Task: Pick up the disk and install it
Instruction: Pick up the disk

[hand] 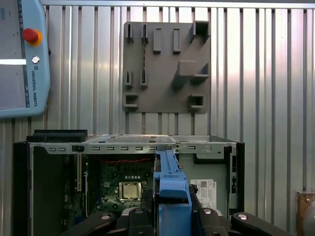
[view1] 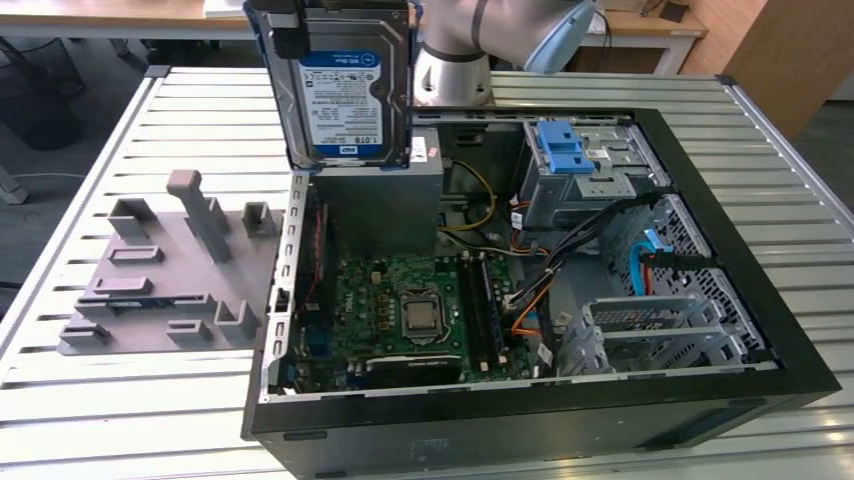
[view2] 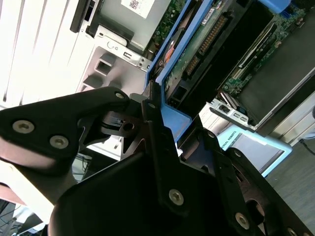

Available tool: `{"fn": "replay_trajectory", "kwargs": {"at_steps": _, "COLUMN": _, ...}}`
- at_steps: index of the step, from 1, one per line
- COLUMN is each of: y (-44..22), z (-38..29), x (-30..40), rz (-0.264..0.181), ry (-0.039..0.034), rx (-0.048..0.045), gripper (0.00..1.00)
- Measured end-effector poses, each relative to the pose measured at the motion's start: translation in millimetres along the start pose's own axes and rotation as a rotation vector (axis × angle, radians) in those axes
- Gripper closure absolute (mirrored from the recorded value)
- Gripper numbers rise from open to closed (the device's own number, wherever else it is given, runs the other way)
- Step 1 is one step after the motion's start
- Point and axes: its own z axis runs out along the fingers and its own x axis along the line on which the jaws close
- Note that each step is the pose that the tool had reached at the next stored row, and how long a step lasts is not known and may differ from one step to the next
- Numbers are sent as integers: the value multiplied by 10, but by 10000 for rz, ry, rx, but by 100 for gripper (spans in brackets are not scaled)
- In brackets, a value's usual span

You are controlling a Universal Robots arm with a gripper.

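Note:
The disk [view1: 344, 90], silver-grey with a white-and-blue label and a blue carrier, hangs upright in the air over the back left corner of the open computer case [view1: 534, 405]. In both wrist views my gripper [hand: 172, 199] [view2: 178, 129] is shut on the carrier's edge [hand: 170, 174], one black finger [view2: 152, 115] on each side. The disk's green circuit side [view2: 206, 44] faces the second wrist view. A black finger [view1: 290, 35] shows on the disk's upper edge in the exterior view. The disk touches nothing else.
Inside the case are a grey power-supply box [view1: 380, 205], the motherboard [view1: 414, 300], cables, and a metal drive cage with a blue latch [view1: 567, 150]. A grey fixture plate [view1: 160, 280] lies on the slatted table at the exterior view's left. A teach pendant [hand: 22, 54] lies nearby.

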Motion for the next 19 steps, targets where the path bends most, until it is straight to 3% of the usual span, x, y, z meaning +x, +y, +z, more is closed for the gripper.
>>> {"fn": "replay_trajectory", "kwargs": {"at_steps": 19, "y": -107, "z": -1, "x": -1, "rz": 0, "ry": 0, "rx": 0, "gripper": 64}}
